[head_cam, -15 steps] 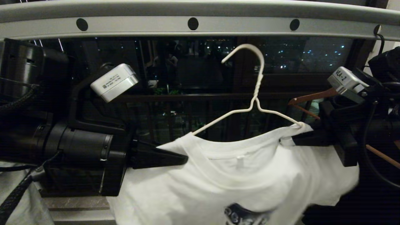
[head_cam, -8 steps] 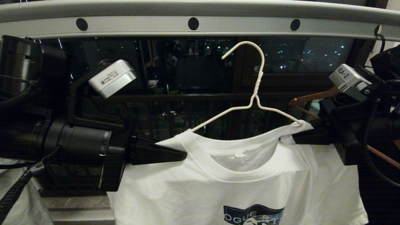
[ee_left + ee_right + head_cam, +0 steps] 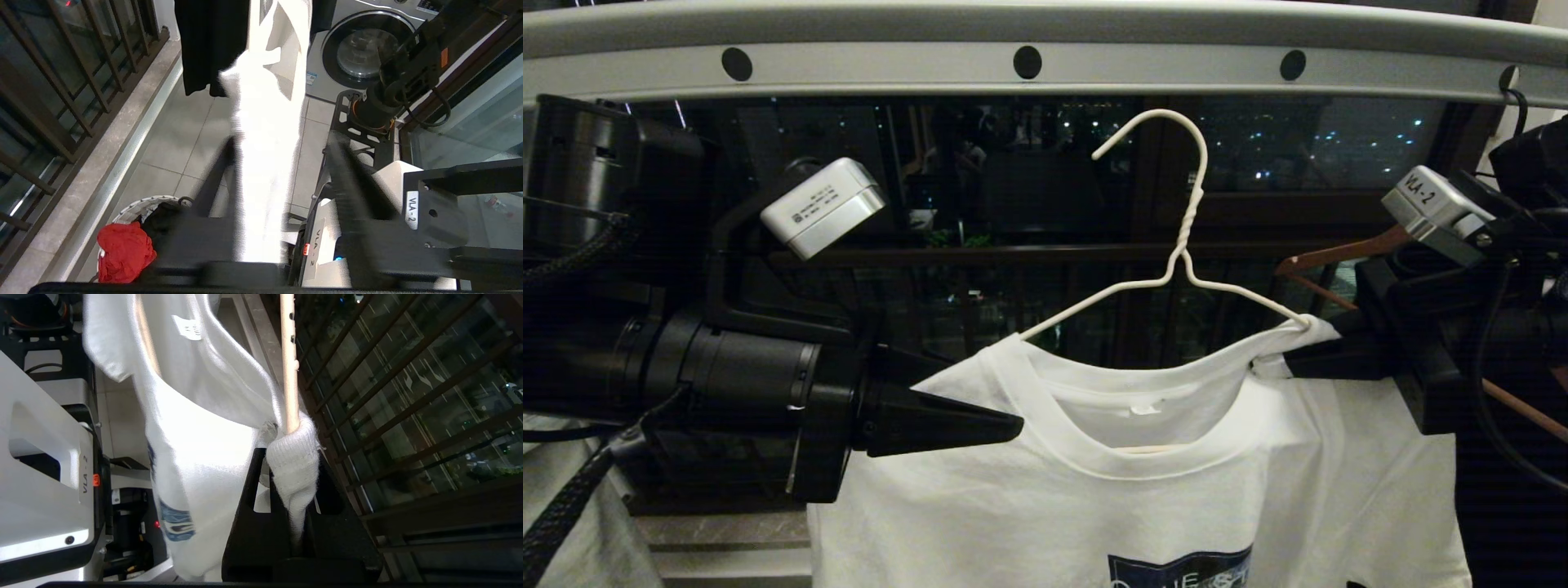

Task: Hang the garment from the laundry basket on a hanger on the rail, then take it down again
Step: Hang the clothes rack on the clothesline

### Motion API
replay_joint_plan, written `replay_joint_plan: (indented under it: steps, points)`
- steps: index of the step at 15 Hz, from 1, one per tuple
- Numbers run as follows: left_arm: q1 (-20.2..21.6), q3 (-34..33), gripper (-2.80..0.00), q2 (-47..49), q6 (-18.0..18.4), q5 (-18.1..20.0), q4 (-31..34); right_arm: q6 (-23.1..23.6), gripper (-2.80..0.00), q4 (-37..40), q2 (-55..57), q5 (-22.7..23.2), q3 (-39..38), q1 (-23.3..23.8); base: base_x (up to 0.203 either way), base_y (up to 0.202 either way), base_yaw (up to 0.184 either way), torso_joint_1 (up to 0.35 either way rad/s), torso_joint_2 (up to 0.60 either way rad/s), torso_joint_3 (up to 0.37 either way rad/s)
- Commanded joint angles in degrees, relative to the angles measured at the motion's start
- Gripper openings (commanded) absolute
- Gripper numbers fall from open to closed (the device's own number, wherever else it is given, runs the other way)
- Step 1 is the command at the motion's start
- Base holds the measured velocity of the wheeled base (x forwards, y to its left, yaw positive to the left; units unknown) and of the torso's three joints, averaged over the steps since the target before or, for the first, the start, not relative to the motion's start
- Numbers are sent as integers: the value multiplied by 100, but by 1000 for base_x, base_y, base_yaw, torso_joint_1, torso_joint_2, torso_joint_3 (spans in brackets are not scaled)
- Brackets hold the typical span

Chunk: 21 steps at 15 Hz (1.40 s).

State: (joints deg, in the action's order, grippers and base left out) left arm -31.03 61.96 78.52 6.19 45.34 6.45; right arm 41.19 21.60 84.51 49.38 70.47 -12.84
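Loosened since a moment ago, my left gripper (image 3: 282,171) is spreading its fingers around the garment (image 3: 1143,506).

Below the rail (image 3: 1045,61), my right gripper (image 3: 282,498) is pinching garment and hanger (image 3: 1176,245) tight, hook unhung.

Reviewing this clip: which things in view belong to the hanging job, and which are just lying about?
Job: T-shirt, wire hanger, rail, laundry basket, left gripper, right gripper.
Lying about: red cloth, black garment, washing machine, wooden hanger.
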Motion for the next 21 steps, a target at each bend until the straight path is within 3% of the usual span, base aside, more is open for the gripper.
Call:
replay_joint_plan:
  steps: [1,6,7,10,11,14,17,19,21]
  points:
    - [0,9,0,-3,5,-1,6,30,-280,11,-13,27,-7,0,0,0,0,0,0,0]
    - [45,281,0,-386,-72,-904,26,-5,-280,2,5,-144,-231,0,0,0,0,0,0,0]
    - [44,294,0,-393,-92,-930,32,-6,-280,6,4,-157,-241,0,0,0,0,0,0,0]
    - [44,463,0,-702,-483,-1218,39,-23,-280,11,-20,-175,-253,-15,0,0,0,0,0,0]
    - [44,472,-280,-831,-529,-1241,57,-31,-280,26,-29,-175,-261,-100,0,0,0,0,0,0]
    - [36,566,-280,-1160,-548,-1241,347,-448,-280,13,-31,-349,-253,-483,0,0,0,0,0,0]
    - [43,774,-280,-1506,-649,-1312,579,-907,-280,-2,-61,-937,-205,-966,0,0,0,0,0,0]
    - [44,864,-280,-1641,-688,-1896,624,-1526,-280,-75,-101,-1394,-123,-1330,0,0,0,0,0,0]
    - [44,955,-280,-1864,-698,-2249,621,-2214,-280,-423,-145,-2133,-92,-1799,0,0,0,0,0,0]
